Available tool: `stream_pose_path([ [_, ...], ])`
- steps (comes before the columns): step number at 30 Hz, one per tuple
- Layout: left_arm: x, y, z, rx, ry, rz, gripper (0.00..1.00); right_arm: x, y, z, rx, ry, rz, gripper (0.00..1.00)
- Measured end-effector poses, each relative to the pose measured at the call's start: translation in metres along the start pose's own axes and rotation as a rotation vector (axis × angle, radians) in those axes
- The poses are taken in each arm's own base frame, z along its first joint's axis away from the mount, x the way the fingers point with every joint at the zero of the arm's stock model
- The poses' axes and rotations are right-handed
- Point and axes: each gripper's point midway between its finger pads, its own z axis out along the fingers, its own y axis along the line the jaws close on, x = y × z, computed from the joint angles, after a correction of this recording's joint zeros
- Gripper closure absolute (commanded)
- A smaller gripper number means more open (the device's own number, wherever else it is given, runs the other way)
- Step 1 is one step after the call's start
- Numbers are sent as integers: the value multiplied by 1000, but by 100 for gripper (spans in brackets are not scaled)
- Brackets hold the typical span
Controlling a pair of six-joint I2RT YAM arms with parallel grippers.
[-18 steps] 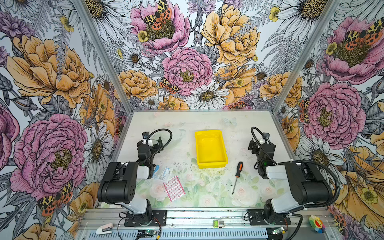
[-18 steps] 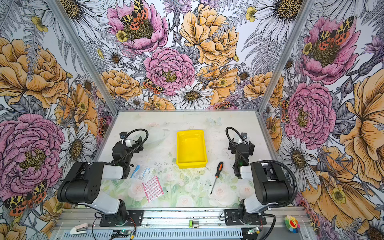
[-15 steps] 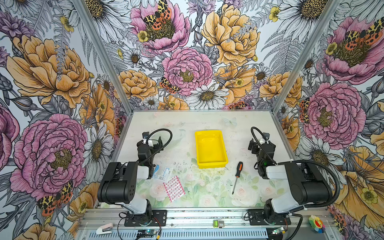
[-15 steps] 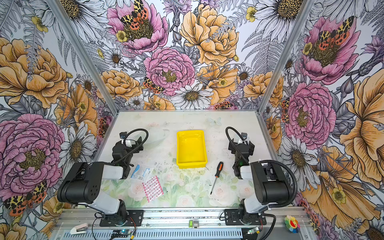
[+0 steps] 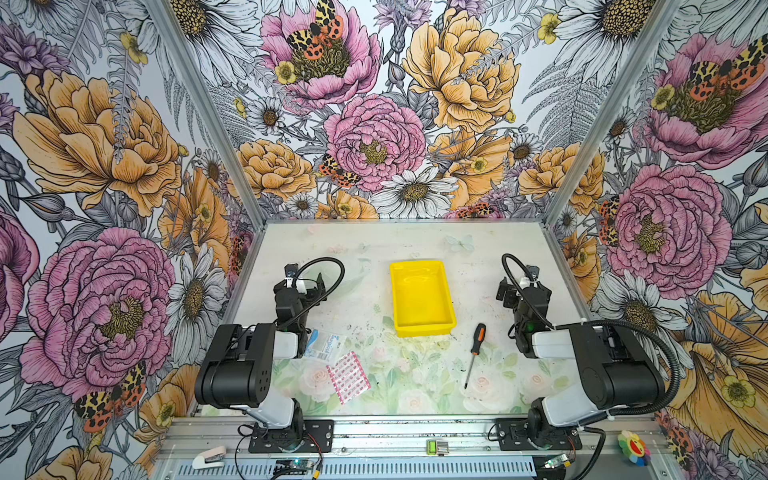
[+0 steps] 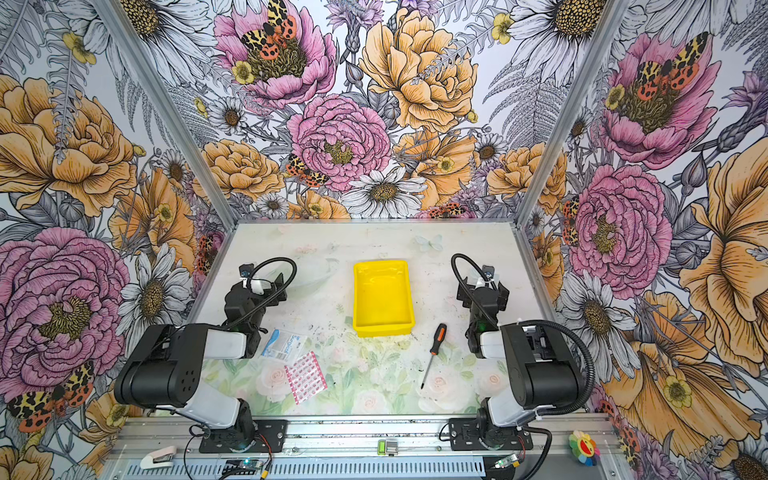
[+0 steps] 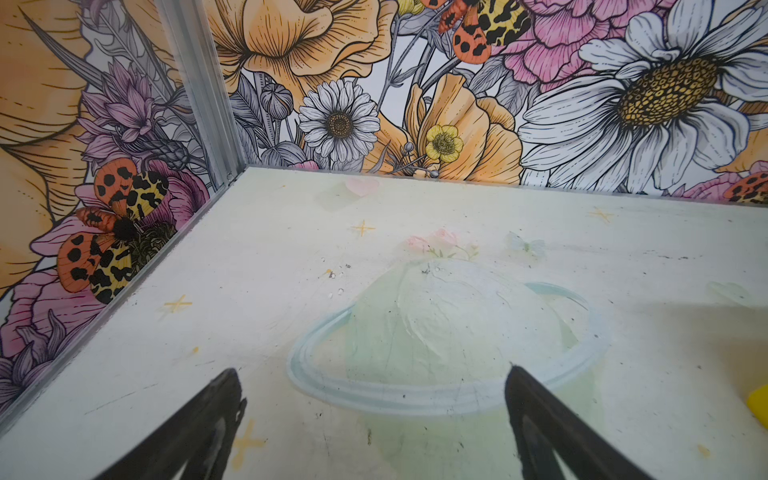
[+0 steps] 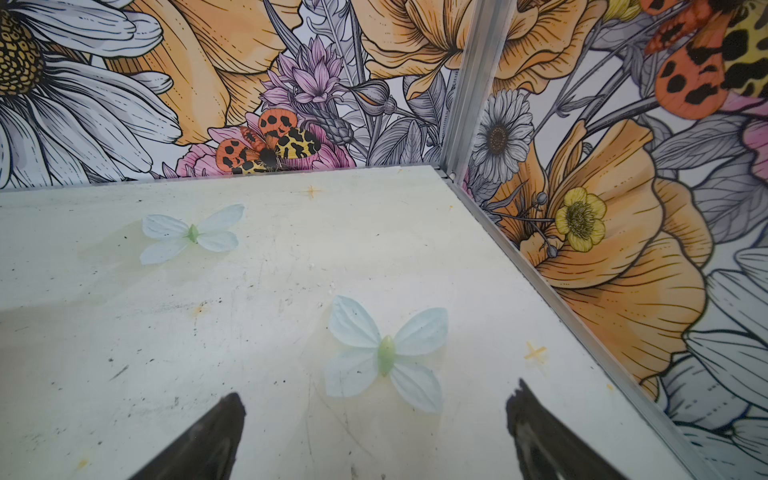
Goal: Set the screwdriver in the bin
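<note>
The desk [image 5: 374, 249] carries the yellow bin [image 5: 424, 330] at its middle, open side up and empty, ready for a simple drop. The left claw [image 7: 372, 372] and right claw [image 8: 376, 390] hang near the desk's left and right edges. All 4 fingers are spread wide over bare surface, holding nothing. The screwdriver [image 5: 473, 353] lies flat between the bin and the near edge, its handle just beside the bin's near corner. It is probably the right claw's pick.

On the white packet [image 5: 325, 345], blue lettering, seemingly "Surgicol"; rest illegible.
</note>
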Motion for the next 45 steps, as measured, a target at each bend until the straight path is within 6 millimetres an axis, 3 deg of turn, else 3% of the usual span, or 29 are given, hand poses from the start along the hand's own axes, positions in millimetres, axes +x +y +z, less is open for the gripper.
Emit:
stream_pose_path([
  [31, 0, 0, 0, 5, 0, -1, 1, 0, -4, 0, 18, -1, 6, 0],
  [39, -1, 5, 0, -2, -1, -9, 1, -11, -3, -6, 17, -30, 7, 1],
  [45, -17, 11, -8, -17, -21, -28, 1, -43, -6, -25, 16, -92, 25, 0],
])
